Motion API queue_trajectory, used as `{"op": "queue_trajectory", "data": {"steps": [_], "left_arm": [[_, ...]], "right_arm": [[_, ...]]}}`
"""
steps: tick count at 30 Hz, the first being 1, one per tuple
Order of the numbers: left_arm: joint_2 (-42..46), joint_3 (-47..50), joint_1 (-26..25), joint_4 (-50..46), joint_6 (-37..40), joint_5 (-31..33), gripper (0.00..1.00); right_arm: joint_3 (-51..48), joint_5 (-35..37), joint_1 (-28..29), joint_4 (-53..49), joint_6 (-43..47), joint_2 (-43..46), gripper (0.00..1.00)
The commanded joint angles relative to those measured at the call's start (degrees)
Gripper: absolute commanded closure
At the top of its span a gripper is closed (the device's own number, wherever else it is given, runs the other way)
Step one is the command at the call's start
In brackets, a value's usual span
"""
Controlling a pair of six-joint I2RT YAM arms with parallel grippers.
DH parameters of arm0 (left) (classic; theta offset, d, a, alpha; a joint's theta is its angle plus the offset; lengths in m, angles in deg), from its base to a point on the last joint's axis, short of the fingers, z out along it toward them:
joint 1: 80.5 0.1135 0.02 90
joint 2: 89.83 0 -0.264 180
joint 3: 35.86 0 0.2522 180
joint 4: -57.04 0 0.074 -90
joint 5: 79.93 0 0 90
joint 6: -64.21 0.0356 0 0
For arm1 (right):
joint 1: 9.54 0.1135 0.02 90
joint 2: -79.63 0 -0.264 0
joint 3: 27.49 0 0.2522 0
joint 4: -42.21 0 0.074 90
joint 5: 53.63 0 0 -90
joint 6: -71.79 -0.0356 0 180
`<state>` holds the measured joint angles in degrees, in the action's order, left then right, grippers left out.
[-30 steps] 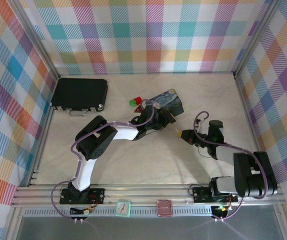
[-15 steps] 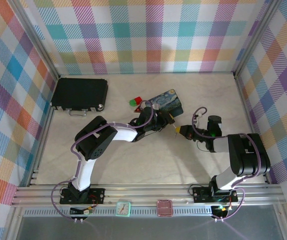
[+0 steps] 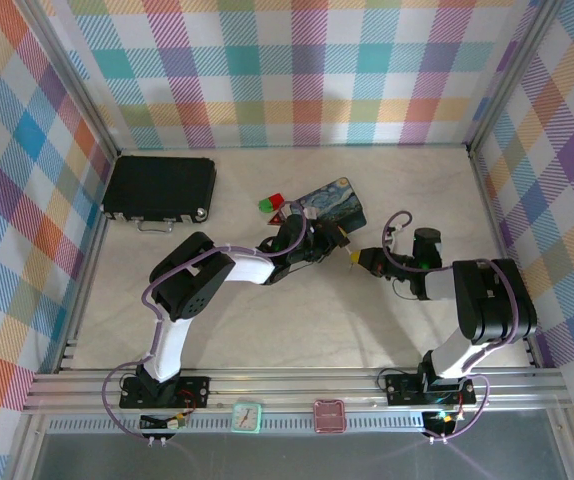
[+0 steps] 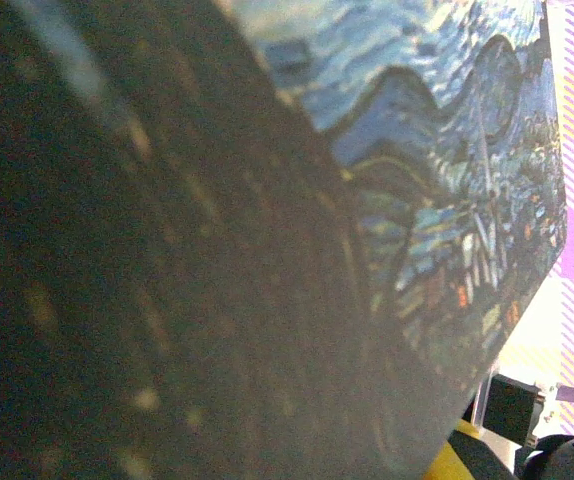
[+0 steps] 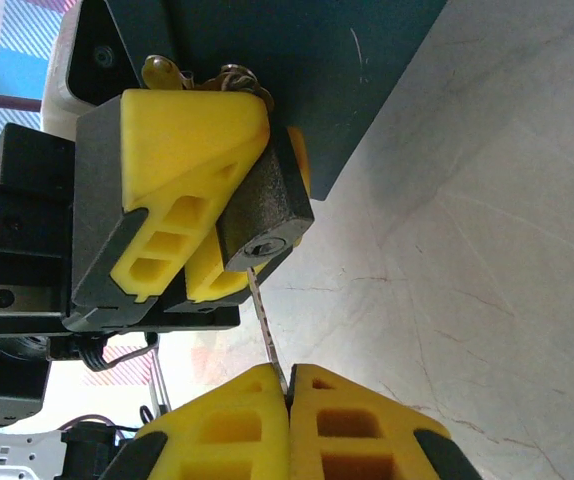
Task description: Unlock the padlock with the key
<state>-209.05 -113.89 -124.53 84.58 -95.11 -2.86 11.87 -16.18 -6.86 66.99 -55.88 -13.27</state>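
**Key at the keyway, lock clamped**

Left hand (image 3: 334, 238): clamped on the small dark metal padlock (image 5: 265, 222), with its yellow fingers (image 5: 182, 140) pressed against the lock body. The padlock's keyway end faces the right hand. The lock sits just beside the blue swirl-painted rectangular tin (image 3: 335, 205).

Right hand (image 5: 289, 376): yellow fingers drawn together on the thin silvery key (image 5: 265, 335). The shaft is visible; the head is hidden between the fingers. The shaft's tip meets the keyway on the padlock's end face. How deep it sits cannot be told.

Overhead view: the two hands are tip to tip near the middle of the pale marbled bench (image 3: 267, 320), just in front of the tin. Small red and green blocks (image 3: 270, 204) lie at the tin's left end. A flat black case (image 3: 160, 187) lies well apart at the far left.

Left wrist view: a blurred dark mass sits close to the lens, with the tin's painted face beyond it.
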Motion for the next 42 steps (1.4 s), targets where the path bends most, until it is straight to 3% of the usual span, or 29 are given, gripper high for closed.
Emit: {"op": "queue_trajectory", "data": {"steps": [1,23,42], "left_arm": [[0.1,0.7,0.3,4.4,-1.3,0.2,1.00],[0.0,-0.2,-0.9,3.6,-1.0,0.1,1.00],[-0.8,-1.0,-2.1,4.1,-1.7,1.2,1.00]], "right_arm": [[1.5,-1.2,-0.2,2.0,0.9,-1.5,1.00],[2.8,-3.9,0.3,7.4,-1.7,-5.3,1.00],[3.3,-4.9,2.2,5.4,-0.4,-4.1,1.00]]}}
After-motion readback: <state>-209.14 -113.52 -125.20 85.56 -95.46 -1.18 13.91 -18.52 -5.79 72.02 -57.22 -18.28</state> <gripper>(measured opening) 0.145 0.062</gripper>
